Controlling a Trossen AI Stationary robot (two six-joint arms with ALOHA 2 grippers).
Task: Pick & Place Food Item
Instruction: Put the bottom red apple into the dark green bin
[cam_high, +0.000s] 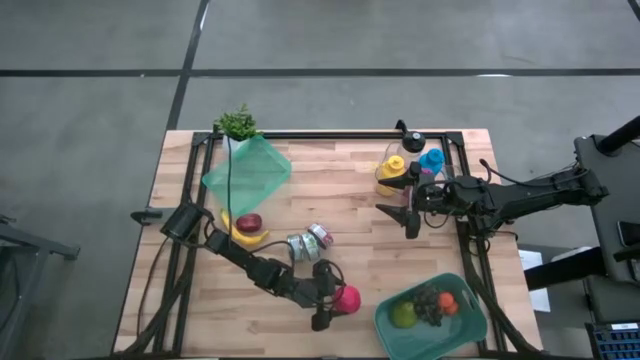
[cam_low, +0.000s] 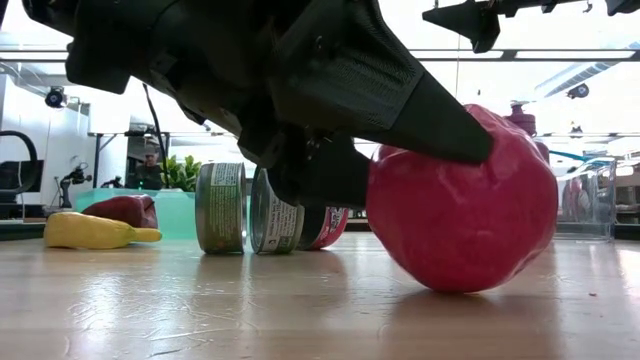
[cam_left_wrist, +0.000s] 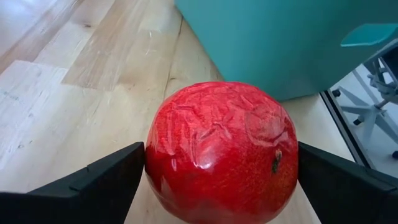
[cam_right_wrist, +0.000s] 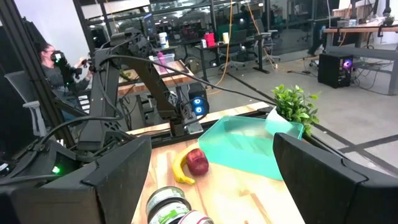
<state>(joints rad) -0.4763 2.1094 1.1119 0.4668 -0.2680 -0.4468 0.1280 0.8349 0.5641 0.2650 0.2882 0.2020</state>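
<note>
Red pomegranate (cam_left_wrist: 221, 152) sits on the bench (cam_left_wrist: 74, 93) between my left fingers (cam_left_wrist: 93, 186), spread wide (beside the teal bin (cam_left_wrist: 261, 37)); closing off-centre could roll it away. Right fingers (cam_right_wrist: 112, 180) spread, empty.

No word, brand, number or sign can be read anywhere. The three tins (cam_low: 245, 208) standing on the worktop (cam_low: 200, 310) near the yellow banana (cam_low: 95, 232) carry printed wrappers, green and white on two, pink on the other, but the print is too small and blurred to make out
</note>
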